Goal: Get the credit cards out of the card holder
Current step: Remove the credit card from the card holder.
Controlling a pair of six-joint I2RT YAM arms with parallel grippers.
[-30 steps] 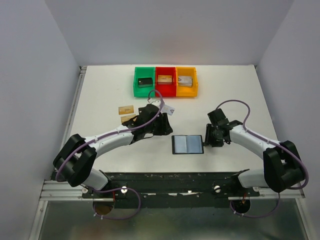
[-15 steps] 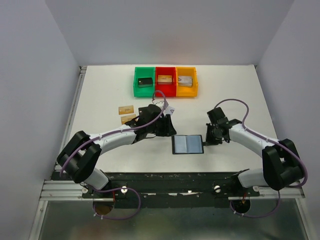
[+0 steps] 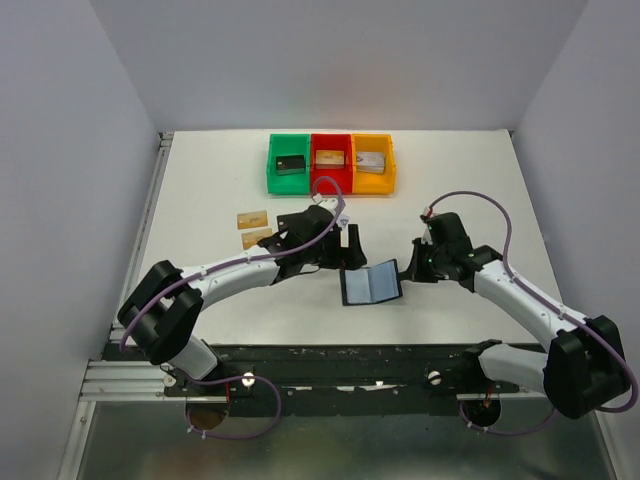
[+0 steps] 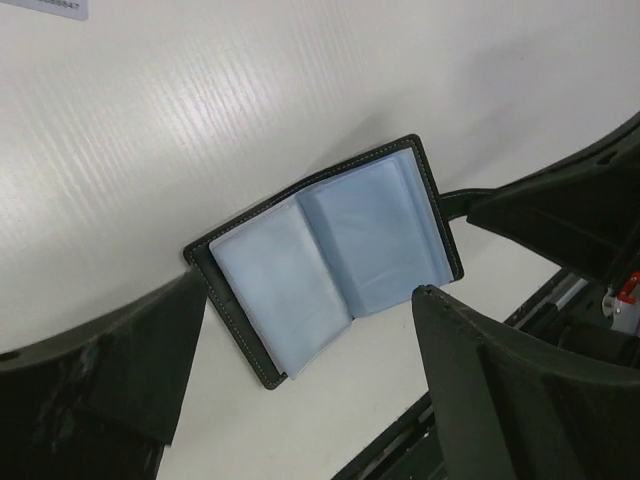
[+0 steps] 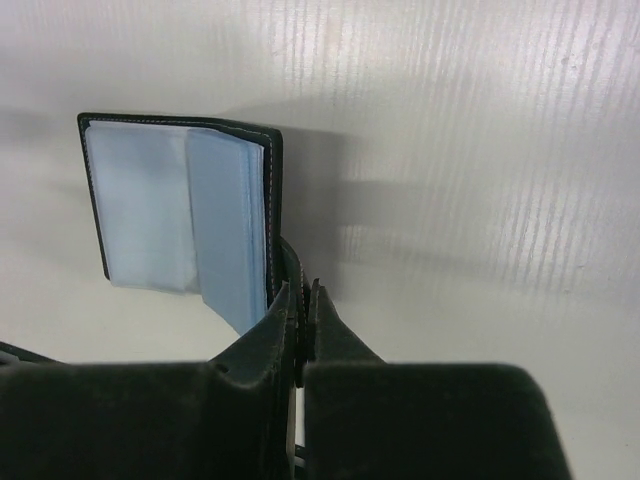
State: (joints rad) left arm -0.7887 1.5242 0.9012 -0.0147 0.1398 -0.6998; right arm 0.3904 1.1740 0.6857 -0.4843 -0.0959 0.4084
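The card holder (image 3: 370, 285) lies open near the front middle of the table (image 3: 200, 190), bluish pockets up, its right cover raised. The right gripper (image 5: 298, 296) pinches that cover's edge, fingers nearly together. The left gripper (image 4: 315, 330) hangs just above, spread wide. Two tan credit cards (image 3: 252, 218) lie well to the left.

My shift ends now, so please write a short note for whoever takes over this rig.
Left gripper: open, over the open card holder.
Right gripper: shut on the holder's right edge, that side raised.
Done: two tan cards lie on the table beside the left arm.
Left: no card shows in the bluish pockets; look inside before stopping.
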